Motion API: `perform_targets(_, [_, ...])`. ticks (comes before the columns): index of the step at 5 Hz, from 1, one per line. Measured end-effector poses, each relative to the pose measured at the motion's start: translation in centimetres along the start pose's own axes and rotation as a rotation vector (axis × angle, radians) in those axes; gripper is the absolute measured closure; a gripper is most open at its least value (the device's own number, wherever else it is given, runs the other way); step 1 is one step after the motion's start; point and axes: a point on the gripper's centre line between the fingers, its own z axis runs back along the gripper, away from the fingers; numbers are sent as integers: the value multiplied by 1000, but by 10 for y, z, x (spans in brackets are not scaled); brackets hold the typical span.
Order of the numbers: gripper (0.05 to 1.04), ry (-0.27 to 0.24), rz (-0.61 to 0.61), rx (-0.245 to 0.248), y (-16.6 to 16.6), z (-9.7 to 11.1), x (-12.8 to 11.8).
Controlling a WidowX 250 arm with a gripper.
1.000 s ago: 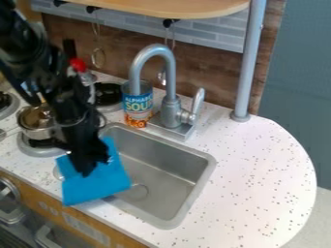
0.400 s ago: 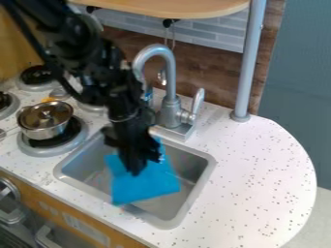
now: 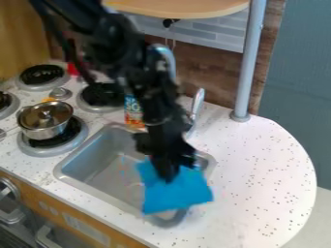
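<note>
The black gripper (image 3: 169, 175) hangs over the right part of the sink, pointing down and shut on a blue cloth (image 3: 173, 193). The cloth spreads flat below and around the fingertips, covering part of the sink's right rim. Beneath and to the left lies the metal sink (image 3: 107, 167). The arm crosses in front of the faucet, hiding most of it.
A lidded metal pot (image 3: 45, 120) stands on the front burner at the left. Behind the sink are a soup can (image 3: 133, 112), the faucet handle (image 3: 197, 104) and a grey post (image 3: 247, 63). A wooden shelf (image 3: 181, 7) overhangs the back.
The arm has swung right with the blue cloth, from the sink's left edge across the basin to its right side. The pot has come fully into sight.
</note>
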Motion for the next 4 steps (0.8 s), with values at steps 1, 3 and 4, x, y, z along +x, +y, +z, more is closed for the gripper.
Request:
perform_targets(1, [1006, -8, -46, -25, -36, 0, 6])
perform_targets(3, [1006, -3, 26, -59, -75, -20, 13])
perform_targets(4, [1006, -7, 210, -59, -67, -24, 15])
